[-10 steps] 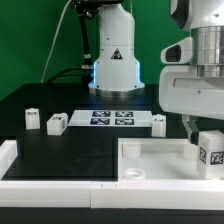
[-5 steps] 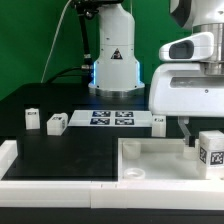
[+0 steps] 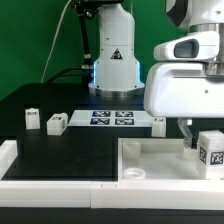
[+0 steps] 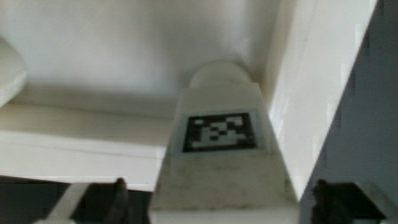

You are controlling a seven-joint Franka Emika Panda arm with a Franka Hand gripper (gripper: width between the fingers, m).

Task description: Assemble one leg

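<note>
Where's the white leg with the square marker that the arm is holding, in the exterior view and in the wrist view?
Exterior view: the small white plastic leg stands at that picture's right edge, below the arm.
Wrist view: the same leg fills the middle, between the dark jaws.
Shared landmark: its black-and-white marker, and the large white raised-rim panel beside it.

Leg (image 3: 212, 150) upright on panel (image 3: 160, 160)

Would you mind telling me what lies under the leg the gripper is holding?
The leg stands over the white panel at its corner on the exterior view's right. The wrist view shows the leg between the gripper's fingers; its base and any hole beneath are covered.
</note>
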